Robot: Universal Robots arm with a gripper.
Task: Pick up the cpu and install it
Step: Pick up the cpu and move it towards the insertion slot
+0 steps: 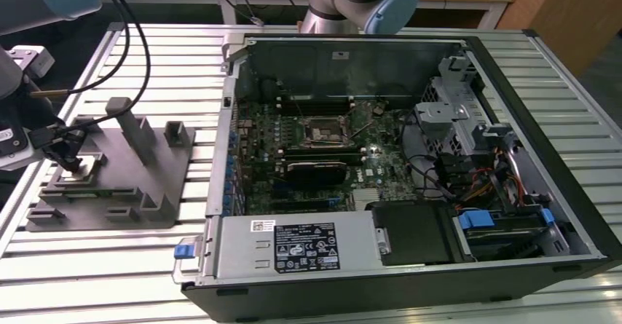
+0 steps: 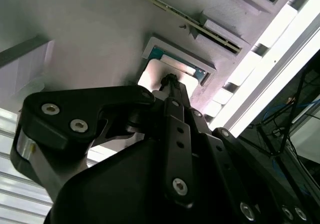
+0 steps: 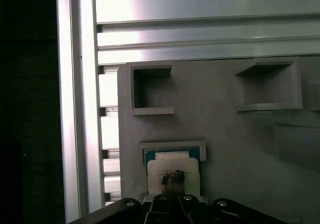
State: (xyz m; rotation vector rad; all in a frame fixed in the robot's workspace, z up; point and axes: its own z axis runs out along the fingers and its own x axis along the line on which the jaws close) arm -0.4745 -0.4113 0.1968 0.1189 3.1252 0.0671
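1. While the pick-up looks to be only at its start, the claw is drawn in almost shut, its two dark tips side by side with a sliver of gap between them. It clamps nothing by the edges. In both wrist views the tips sit at the middle of the top face of the cpu; whether they press on it or hang just above it cannot be told.
2. Directly under the claw's tips, the cpu lies flat in a shallow square pocket, with its pale rim showing around the tips. By that, it has not been lifted out.
3. Around the pocket spreads the grey fixture. It has open, empty recesses a little beyond the claw, and in the exterior view upright posts stand just beside the claw.
4. Beneath the fixture runs the slatted metal surface, which ends at an edge rail close beside the claw on one side.
5. Far from the claw, across the surface, stands the open computer case. Its motherboard lies exposed, with the socket near the middle. Whether the socket frame is open cannot be told.
6. Judged from this, the lift, the carry across to the case and the seating in the socket are all undone.
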